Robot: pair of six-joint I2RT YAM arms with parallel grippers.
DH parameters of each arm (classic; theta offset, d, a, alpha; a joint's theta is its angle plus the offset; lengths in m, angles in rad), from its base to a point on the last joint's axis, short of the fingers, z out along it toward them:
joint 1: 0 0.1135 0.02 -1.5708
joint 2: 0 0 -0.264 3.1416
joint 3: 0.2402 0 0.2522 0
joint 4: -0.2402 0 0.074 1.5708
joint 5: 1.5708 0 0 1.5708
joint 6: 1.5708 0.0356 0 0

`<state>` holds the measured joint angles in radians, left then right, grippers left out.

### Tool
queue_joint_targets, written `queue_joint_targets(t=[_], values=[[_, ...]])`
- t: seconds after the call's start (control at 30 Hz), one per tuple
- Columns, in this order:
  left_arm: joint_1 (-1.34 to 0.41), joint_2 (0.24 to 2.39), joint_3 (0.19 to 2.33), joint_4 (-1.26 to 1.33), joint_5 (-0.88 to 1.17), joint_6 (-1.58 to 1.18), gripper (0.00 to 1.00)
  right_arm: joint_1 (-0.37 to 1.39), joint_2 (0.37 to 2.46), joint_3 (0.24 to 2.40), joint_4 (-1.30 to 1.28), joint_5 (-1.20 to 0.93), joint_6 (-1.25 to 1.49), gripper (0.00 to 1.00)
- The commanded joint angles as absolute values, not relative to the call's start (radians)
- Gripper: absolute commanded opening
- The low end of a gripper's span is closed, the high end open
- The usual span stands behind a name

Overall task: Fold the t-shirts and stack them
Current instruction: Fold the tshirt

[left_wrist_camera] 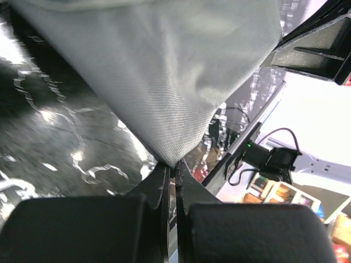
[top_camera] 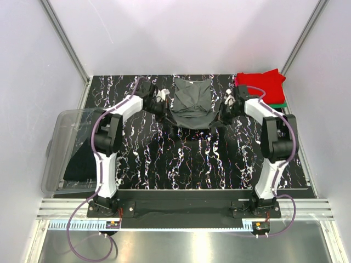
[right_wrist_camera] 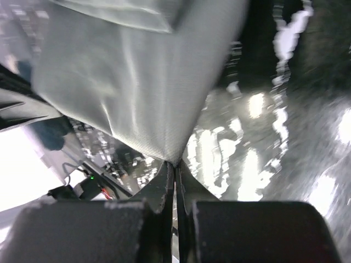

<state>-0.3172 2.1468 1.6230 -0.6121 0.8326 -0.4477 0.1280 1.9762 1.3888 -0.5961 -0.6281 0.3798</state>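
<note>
A dark grey t-shirt (top_camera: 191, 103) lies bunched at the back middle of the table, its two near corners raised. My left gripper (top_camera: 164, 109) is shut on the shirt's left corner. The left wrist view shows the grey cloth (left_wrist_camera: 164, 71) pinched between the closed fingertips of the left gripper (left_wrist_camera: 174, 167). My right gripper (top_camera: 224, 112) is shut on the right corner. In the right wrist view the cloth (right_wrist_camera: 137, 82) runs into the closed tips of the right gripper (right_wrist_camera: 175, 164). A folded red t-shirt (top_camera: 260, 85) rests on a green one (top_camera: 281, 104) at the back right.
A clear plastic tub (top_camera: 63, 129) stands on the table's left edge with black cloth (top_camera: 82, 164) inside it. The black marbled table top (top_camera: 186, 164) stretches in front of the shirt. White walls close in the back and both sides.
</note>
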Motion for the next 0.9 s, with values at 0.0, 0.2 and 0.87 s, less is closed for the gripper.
queue_joint_targets(t=[0.0,0.2,0.87], values=[[-0.321,2.03,1.657,-0.643,0.851,-0.414,0.0,0.121,1.835,1.376,-0.598,-0.667,0.402,0.0],[-0.328,1.956,1.615,-0.661,0.85,-0.399,0.0,0.114,1.717,1.324,-0.634,-0.67,0.405,0.0],[-0.377,1.842,1.631,-0.669,0.781,-0.37,0.0,0.083,1.571,1.301,-0.635,-0.669,0.436,0.0]])
